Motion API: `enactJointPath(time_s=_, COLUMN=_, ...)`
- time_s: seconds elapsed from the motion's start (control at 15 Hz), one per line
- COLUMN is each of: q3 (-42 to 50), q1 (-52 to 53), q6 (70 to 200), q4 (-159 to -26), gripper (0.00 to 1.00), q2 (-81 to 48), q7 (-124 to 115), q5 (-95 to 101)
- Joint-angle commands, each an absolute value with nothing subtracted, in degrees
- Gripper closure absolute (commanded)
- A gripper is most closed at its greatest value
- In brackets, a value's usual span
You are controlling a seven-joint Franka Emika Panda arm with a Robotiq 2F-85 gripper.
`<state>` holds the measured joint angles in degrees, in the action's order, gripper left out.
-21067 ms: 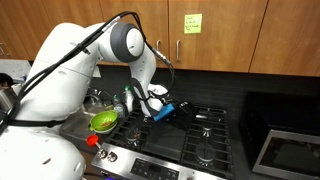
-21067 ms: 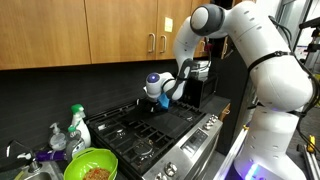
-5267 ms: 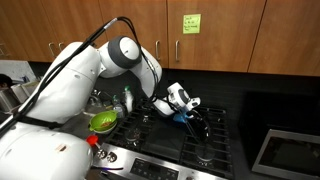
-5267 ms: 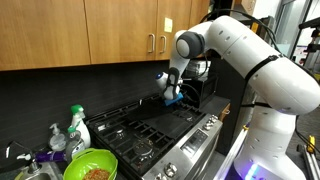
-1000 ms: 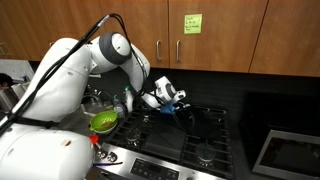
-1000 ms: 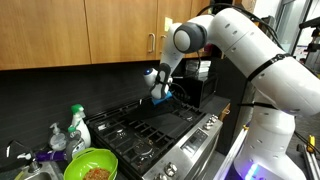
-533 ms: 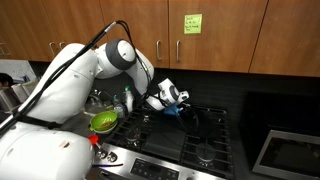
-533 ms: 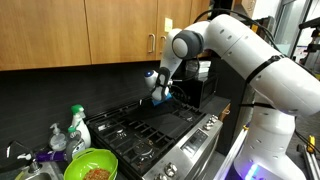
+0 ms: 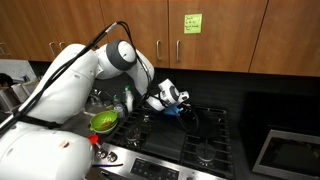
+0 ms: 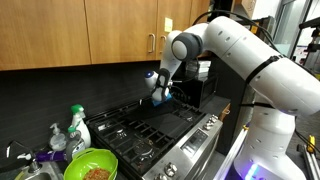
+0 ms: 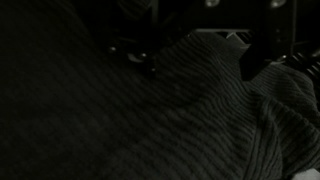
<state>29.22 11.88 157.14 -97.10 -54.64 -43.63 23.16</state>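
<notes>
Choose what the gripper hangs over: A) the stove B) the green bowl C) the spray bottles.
A: in both exterior views the gripper is above the black grates of the stove, well apart from the bowl.

A dark ribbed knit cloth (image 11: 200, 110) lies rumpled and folded on the black stove grates (image 9: 205, 135).

Dark ribbed cloth (image 11: 180, 110) lies close before the jaws; bottles (image 9: 127, 100) and a green bowl (image 9: 104, 121) flank the stove (image 9: 200, 142).
</notes>
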Motion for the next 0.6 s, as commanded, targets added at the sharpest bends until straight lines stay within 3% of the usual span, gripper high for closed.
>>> enactJointPath(time_s=0.0, q3=29.83, q1=12.38, q6=157.25, q4=-96.96, gripper=0.22, q2=-55.03, q7=-42.63, q5=21.72)
enactJointPath(time_s=0.07, q3=29.83, q1=12.38, q6=157.25, q4=-96.95, gripper=0.3, q2=-55.03, q7=-42.64, q5=21.72)
enactJointPath(time_s=0.13, q3=29.82, q1=12.4, q6=157.25, q4=-96.95, gripper=0.32, q2=-55.03, q7=-42.64, q5=21.72)
enactJointPath(time_s=0.2, q3=29.72, q1=12.28, q6=157.16, q4=-96.88, gripper=0.52, q2=-55.06, q7=-42.61, q5=21.6)
enactJointPath(time_s=0.33, q3=29.44, q1=12.0, q6=157.48, q4=-96.93, gripper=0.58, q2=-54.98, q7=-42.35, q5=21.52)
enactJointPath(time_s=0.53, q3=29.55, q1=12.24, q6=157.42, q4=-96.74, gripper=0.81, q2=-55.08, q7=-42.51, q5=21.59)
